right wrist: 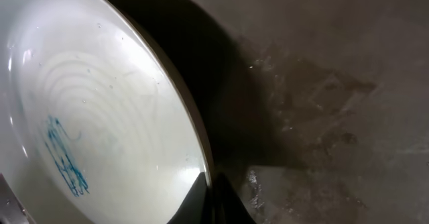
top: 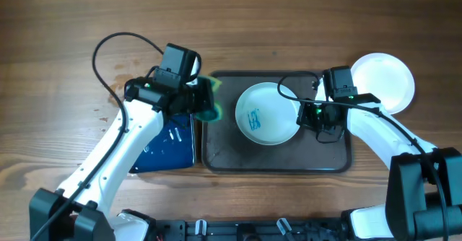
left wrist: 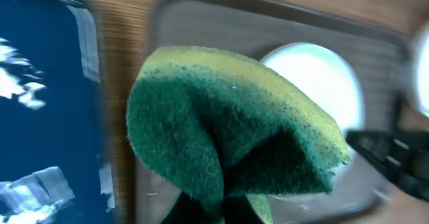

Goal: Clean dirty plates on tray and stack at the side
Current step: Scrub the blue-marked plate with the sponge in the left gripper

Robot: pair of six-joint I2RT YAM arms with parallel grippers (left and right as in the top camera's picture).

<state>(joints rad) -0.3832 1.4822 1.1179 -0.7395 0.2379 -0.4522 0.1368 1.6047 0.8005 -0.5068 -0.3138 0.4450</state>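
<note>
You have the marked plate on the grey-brown tray, near its middle, with a blue scribble left of its centre. Your right gripper is clenched on the right rim of this plate. A second plate rests on the bench, near the tray's far right corner. Your left gripper grasps a green and yellow sponge over the tray's left edge, beside the blue tray.

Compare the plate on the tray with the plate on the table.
The plate on the tray carries blue scribble; the plate on the table shows none. The plate on the tray is gripped at its rim by the right gripper; the plate on the table lies free. Both are round and white.
</note>
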